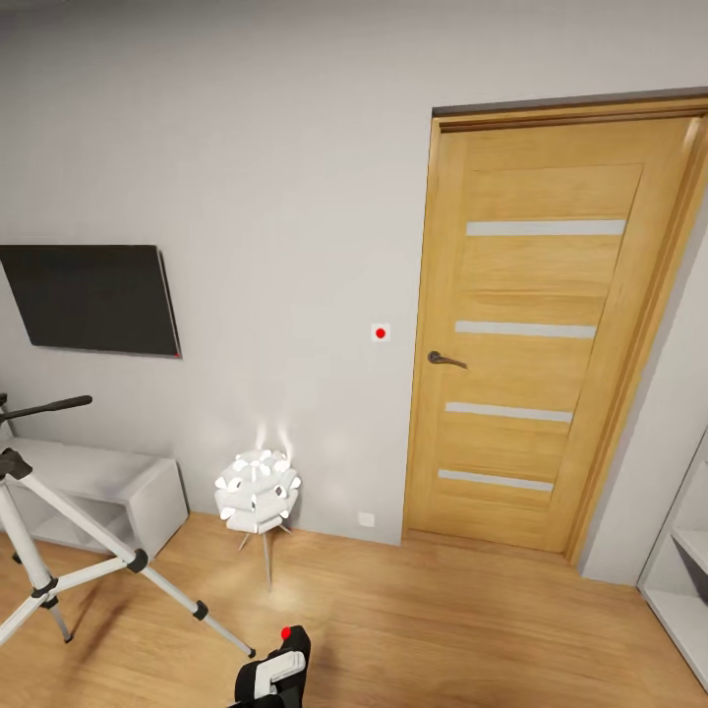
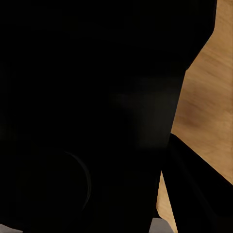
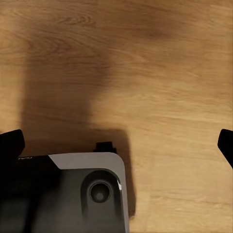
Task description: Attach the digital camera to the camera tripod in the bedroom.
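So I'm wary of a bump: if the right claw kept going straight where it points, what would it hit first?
Most likely the wood floor, which lies straight ahead between its open fingertips. The robot's grey base sits off to one side; depth is unclear.

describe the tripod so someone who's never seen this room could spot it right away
Start at the dark screen on the grey wall left of the wooden door. Below it, on the wood floor before a low white cabinet, stands the camera tripod. Its splayed silver-white legs with black joints and long black handle distinguish it from the white petal-shaped lamp nearby.

Open floor — tripod [image 1: 59, 560], lamp [image 1: 258, 492] left
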You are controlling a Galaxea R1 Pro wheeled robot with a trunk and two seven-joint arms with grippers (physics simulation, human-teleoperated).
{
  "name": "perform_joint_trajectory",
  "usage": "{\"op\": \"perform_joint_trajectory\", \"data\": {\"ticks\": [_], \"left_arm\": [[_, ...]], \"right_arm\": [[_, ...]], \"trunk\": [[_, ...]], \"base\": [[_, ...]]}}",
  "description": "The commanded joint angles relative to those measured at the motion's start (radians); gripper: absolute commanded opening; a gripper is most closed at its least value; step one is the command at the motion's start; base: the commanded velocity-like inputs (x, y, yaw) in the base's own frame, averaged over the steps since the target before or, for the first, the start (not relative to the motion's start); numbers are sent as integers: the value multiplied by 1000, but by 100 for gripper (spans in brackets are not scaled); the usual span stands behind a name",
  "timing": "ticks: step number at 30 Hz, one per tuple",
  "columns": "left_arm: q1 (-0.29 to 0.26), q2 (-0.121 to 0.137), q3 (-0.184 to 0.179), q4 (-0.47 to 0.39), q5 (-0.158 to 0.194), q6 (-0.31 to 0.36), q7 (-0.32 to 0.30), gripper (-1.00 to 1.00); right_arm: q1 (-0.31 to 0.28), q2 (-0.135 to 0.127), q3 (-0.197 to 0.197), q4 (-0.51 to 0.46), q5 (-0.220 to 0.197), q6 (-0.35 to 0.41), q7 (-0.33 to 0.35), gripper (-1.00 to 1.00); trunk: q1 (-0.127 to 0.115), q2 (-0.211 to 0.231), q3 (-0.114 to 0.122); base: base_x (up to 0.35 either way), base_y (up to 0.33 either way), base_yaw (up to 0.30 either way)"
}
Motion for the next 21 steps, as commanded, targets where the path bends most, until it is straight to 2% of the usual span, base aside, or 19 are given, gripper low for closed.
{"op": "perform_joint_trajectory", "data": {"ticks": [1, 6, 12, 21], "left_arm": [[0, 0, -8, 1, 10, 2, -5, -100], [0, 0, -8, 0, 9, 1, -5, -100], [0, 1, -8, -2, 8, 1, -5, -100], [0, 0, -8, -1, 9, 1, -5, -100]], "right_arm": [[-1, 0, -7, 3, 1, -6, -1, 100], [-1, 3, -7, 4, -1, -6, -3, 100], [-1, 4, -9, 4, -4, -8, -5, 100], [-1, 0, -12, 3, -6, -9, -5, 100]], "trunk": [[0, -1, 0], [0, -1, 0], [0, -1, 0], [0, -1, 0]], "base": [[0, 0, 0], [23, -6, 0], [195, -106, 29], [90, -52, 221]]}}
